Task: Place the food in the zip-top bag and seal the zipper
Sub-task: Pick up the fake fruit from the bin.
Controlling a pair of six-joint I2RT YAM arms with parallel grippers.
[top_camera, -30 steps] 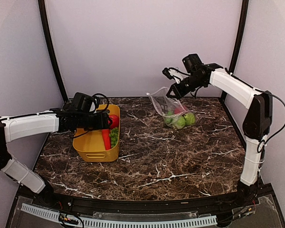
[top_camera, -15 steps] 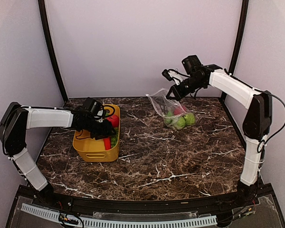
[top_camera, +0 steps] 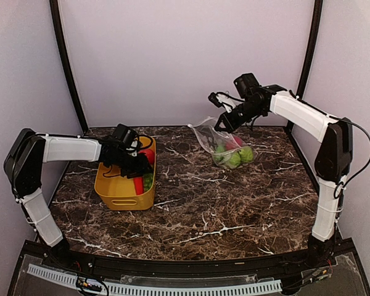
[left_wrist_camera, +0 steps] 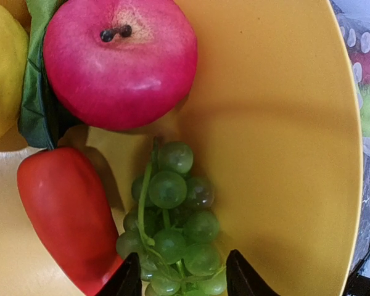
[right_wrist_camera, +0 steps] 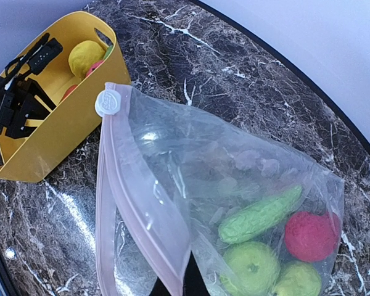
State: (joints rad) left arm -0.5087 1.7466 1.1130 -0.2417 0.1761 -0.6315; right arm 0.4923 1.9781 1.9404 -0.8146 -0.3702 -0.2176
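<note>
My left gripper (left_wrist_camera: 182, 280) is down inside the yellow basket (left_wrist_camera: 277, 154), its two fingertips closing on either side of the green grapes (left_wrist_camera: 172, 209). Beside the grapes lie a red apple (left_wrist_camera: 120, 61), a red pepper (left_wrist_camera: 68, 209), a yellow lemon (left_wrist_camera: 3, 68) and a green leaf (left_wrist_camera: 37, 92). My right gripper (right_wrist_camera: 179, 287) is shut on the pink zipper (right_wrist_camera: 135, 209) of the zip-top bag (right_wrist_camera: 234, 166) and holds its mouth up and open. In the bag lie a cucumber (right_wrist_camera: 259, 216), a red apple (right_wrist_camera: 311, 235) and green round fruits (right_wrist_camera: 250, 268).
The basket (top_camera: 120, 191) stands at the left on the dark marble table (top_camera: 203, 209); the bag (top_camera: 219, 139) rests at the back right. A white slider (right_wrist_camera: 108, 102) sits at the zipper's far end. Black frame posts and pale walls enclose the table.
My left arm has swung forward and lowered its gripper into the basket, and the jaws have narrowed round the grapes. The right arm and the bag have hardly moved.
</note>
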